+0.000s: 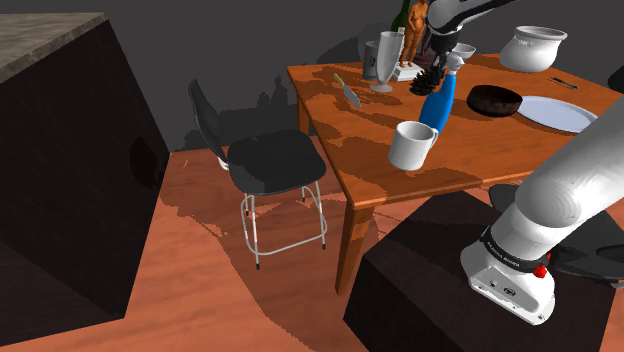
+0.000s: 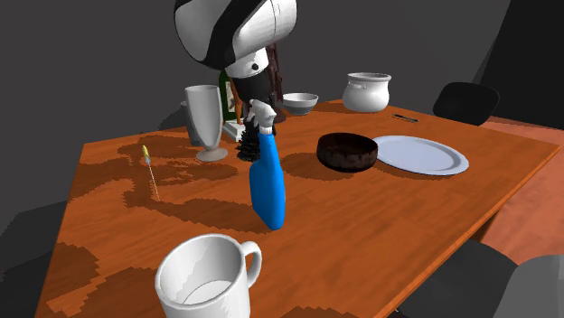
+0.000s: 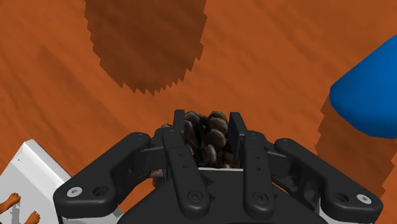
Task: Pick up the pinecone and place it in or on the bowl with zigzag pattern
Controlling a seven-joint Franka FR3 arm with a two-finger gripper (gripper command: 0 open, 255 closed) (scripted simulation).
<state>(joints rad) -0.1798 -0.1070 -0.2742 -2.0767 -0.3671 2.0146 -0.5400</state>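
My black gripper [image 3: 207,122] is shut on the dark brown pinecone [image 3: 207,141], whose scales show between the two fingers. The pinecone [image 2: 249,145] hangs just above the wooden table, close behind the blue spray bottle [image 2: 268,186]. In the shoulder view the pinecone [image 1: 431,82] is under the gripper [image 1: 436,72], near the table's far side. A dark brown bowl [image 2: 347,151] sits on the table towards the second exterior view's right of the bottle, also the dark bowl [image 1: 496,99]. A small white bowl [image 2: 300,102] stands further back.
Around the gripper stand a white goblet [image 2: 206,122], a figurine on a white base [image 3: 30,173] and a dark bottle. A white plate [image 2: 421,154], a white pot [image 2: 368,91], a white mug [image 2: 209,278] and a small utensil [image 2: 149,168] lie on the table [image 2: 389,226]. A black chair [image 1: 268,158] stands beside it.
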